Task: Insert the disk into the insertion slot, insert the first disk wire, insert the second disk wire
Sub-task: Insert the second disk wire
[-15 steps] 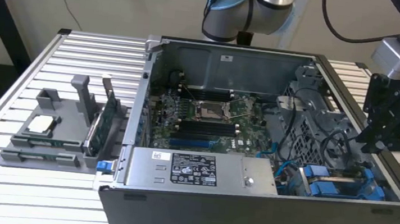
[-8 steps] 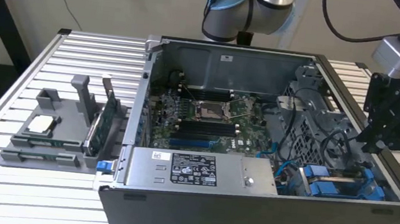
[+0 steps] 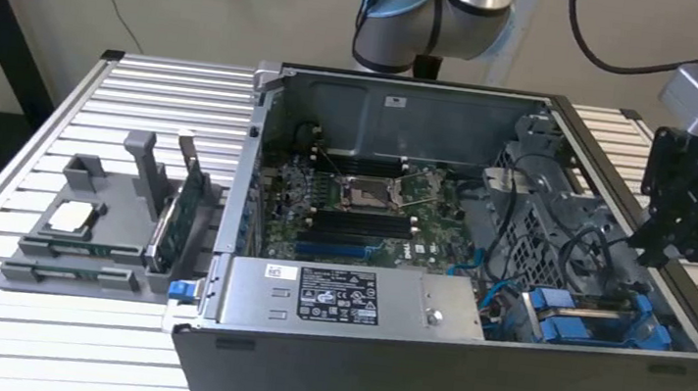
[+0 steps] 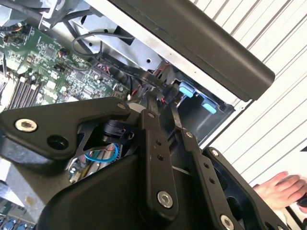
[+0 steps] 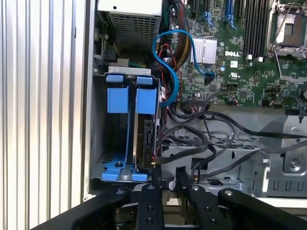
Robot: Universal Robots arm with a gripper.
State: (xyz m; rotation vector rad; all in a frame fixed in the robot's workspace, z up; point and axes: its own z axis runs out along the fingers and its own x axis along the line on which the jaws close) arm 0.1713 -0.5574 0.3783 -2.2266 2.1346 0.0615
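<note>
your gripper (image 5: 168, 176) stands with jaws narrow, a slim gap between them and nothing clearly held, just beside the black wires (image 5: 192, 143). dead ahead, the disk (image 5: 144, 139) sits in the insertion slot (image 5: 98, 143), its long axis running straight away from the gripper.

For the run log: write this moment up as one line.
disk: seated in insertion slot | gripper: at slot's open end, close to disk | black cables: beside disk, connection unclear
</note>
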